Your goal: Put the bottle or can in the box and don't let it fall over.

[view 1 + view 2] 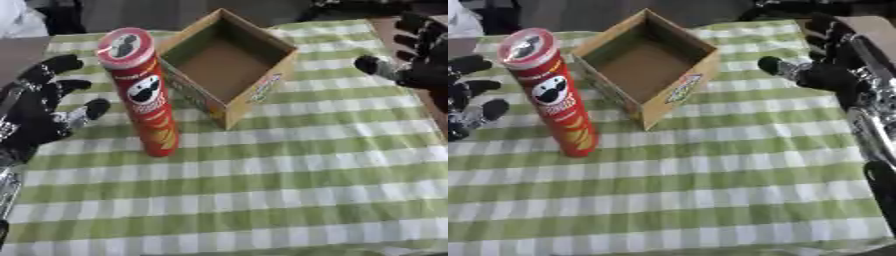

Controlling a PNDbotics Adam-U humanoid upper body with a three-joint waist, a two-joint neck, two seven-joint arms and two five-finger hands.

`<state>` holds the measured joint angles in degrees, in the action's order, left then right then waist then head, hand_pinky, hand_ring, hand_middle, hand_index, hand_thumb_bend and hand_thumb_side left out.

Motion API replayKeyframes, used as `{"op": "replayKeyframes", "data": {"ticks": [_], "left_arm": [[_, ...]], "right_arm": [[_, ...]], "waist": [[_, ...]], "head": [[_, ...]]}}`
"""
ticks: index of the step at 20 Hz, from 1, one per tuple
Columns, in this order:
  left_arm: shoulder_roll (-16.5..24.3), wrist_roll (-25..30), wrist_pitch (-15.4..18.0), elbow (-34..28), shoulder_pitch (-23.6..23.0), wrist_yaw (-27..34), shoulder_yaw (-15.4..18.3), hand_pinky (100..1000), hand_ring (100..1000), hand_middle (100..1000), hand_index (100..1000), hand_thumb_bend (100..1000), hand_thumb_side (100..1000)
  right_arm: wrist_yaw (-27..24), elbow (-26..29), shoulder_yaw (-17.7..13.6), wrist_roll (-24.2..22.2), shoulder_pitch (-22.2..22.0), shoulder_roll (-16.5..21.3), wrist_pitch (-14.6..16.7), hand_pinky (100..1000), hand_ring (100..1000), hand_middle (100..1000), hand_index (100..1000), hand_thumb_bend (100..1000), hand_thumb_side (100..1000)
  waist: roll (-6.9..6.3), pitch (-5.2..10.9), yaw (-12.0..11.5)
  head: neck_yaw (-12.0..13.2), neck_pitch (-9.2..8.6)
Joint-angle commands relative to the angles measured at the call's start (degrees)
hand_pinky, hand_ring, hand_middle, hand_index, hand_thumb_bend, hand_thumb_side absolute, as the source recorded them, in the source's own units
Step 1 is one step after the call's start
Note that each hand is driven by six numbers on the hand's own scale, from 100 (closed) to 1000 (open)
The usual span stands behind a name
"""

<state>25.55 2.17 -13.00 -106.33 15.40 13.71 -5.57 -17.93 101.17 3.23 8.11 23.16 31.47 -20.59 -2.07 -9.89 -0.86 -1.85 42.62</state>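
A tall red Pringles can (144, 95) stands upright on the green-and-white checked cloth, left of centre. Just to its right sits an open cardboard box (229, 62) with nothing inside, one corner turned toward me. My left hand (45, 107) hangs open at the left edge, fingers spread, a short gap away from the can and not touching it. On the far right my right hand (826, 75) is open beside the box, thumb pointing at the box's right wall.
The checked cloth (262, 190) covers the table's front and middle. Brown tabletop shows at the far right (385, 27) and far left edges. Dark shapes lie beyond the table's back edge.
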Motion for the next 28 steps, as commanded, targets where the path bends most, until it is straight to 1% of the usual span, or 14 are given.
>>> {"op": "replayKeyframes", "data": {"ticks": [1,4,11,18,23,28], "left_arm": [[0.61,0.61,0.07,-0.7,0.91,-0.1,0.05,1000,765,829,866,746,215],[0.59,2.19,-0.09,-0.81,1.38,0.5,-0.95,1000,770,833,865,750,235],[-0.23,5.2,-0.79,0.16,2.88,1.47,-1.89,1000,772,835,865,757,254],[-1.63,5.62,-1.32,2.67,5.07,0.71,-3.03,1000,772,835,864,765,258],[-2.43,5.41,-1.88,4.82,6.02,-0.91,-3.64,1000,772,835,864,777,271],[-3.24,6.22,-1.68,5.84,6.97,-1.51,-4.38,1000,777,839,864,785,282]], "right_arm": [[-0.25,0.93,-0.35,-0.06,0.87,0.77,0.08,1000,1000,954,959,749,157],[-0.38,0.89,-0.32,0.0,0.88,0.59,0.05,1000,1000,953,957,747,155],[-0.49,0.93,-0.27,0.1,0.89,0.49,0.08,1000,1000,952,956,751,158],[-0.63,0.91,-0.2,0.03,0.77,0.33,0.11,1000,1000,952,956,749,157],[-0.75,0.89,-0.16,-0.02,0.69,0.25,0.15,1000,1000,951,956,748,156],[-0.79,0.8,-0.13,-0.03,0.7,0.11,0.12,1000,1000,951,957,748,156]], "waist": [[0.05,0.8,-0.02],[-0.01,0.77,0.1],[-0.03,0.8,0.25],[-0.05,0.79,0.48],[-0.09,0.77,0.6],[-0.07,0.65,0.72]], "head": [[0.17,-0.63],[0.25,-0.67],[0.32,-0.79],[0.43,-0.83],[0.42,-0.91],[0.53,-0.9]]}}
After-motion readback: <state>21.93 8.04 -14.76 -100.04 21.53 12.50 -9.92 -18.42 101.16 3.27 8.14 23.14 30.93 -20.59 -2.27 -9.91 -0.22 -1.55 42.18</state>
